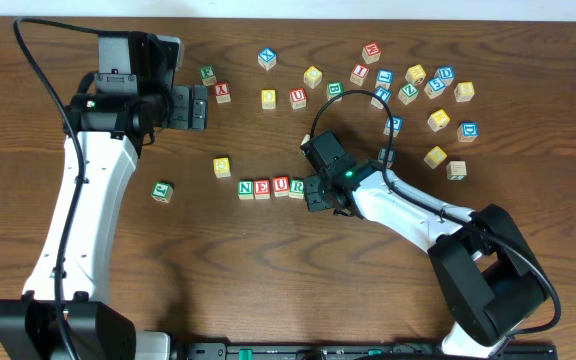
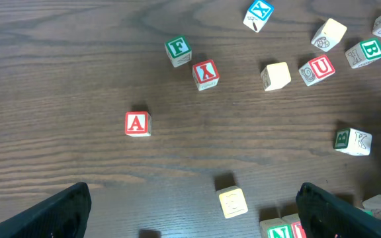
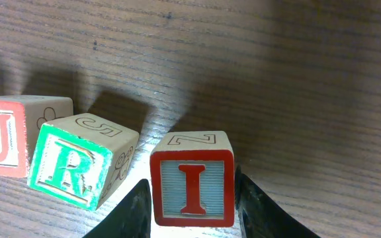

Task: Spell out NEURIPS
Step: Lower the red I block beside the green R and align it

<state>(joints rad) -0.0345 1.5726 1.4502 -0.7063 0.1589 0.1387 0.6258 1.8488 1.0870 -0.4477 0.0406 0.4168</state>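
Cubes N (image 1: 246, 188), E (image 1: 262, 188), U (image 1: 280, 186) and R (image 1: 296, 187) stand in a row at mid table. In the right wrist view the red U (image 3: 2, 135) and the green R (image 3: 71, 165), which is turned slightly askew, sit to the left of a red I cube (image 3: 192, 188). My right gripper (image 3: 192, 215) straddles the I cube on the table; a lit gap shows at its left finger (image 3: 134, 211), so it is open. My left gripper (image 2: 196, 210) hangs open and empty at the back left, above a red A cube (image 2: 232, 201).
Many loose letter cubes (image 1: 418, 85) lie scattered across the back and back right. A red A (image 2: 137, 123), green F (image 2: 177, 49) and red Y (image 2: 206, 74) lie beneath the left wrist. One green-lettered cube (image 1: 162, 191) sits alone to the left of the row.
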